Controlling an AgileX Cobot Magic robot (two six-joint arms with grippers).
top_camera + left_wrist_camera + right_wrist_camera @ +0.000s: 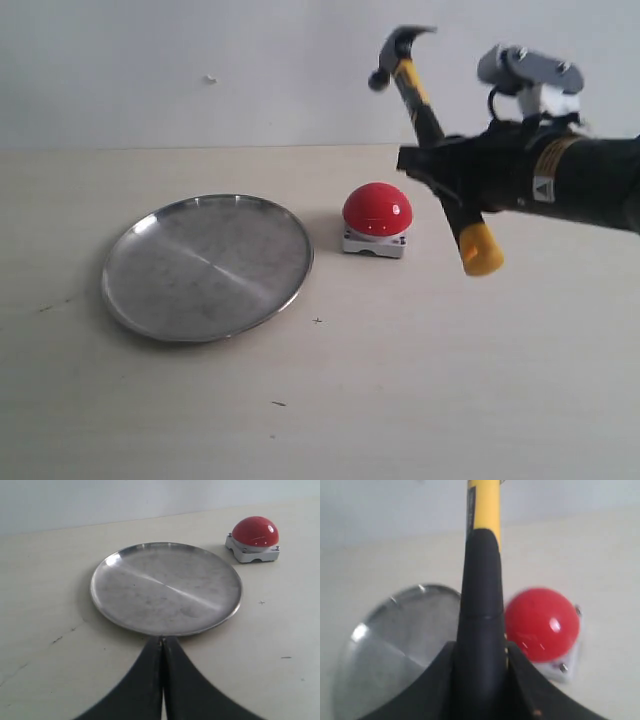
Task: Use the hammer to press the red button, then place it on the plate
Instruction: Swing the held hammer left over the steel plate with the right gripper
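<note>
My right gripper (432, 172) is shut on the black handle of the hammer (428, 112), held in the air with its dark head up and back and its yellow end (480, 250) down. The hammer (481, 605) stands above and to the right of the red button (377, 210), apart from it. The red button (542, 622) sits on its white-grey base just right of the silver plate (207, 265). My left gripper (162, 641) is shut with nothing in it, its tips in the air short of the plate (165, 587). The red button (254, 532) lies beyond the plate in the left wrist view.
The light tabletop (420, 390) carries a few small dark specks. A pale wall (200, 70) stands behind the table.
</note>
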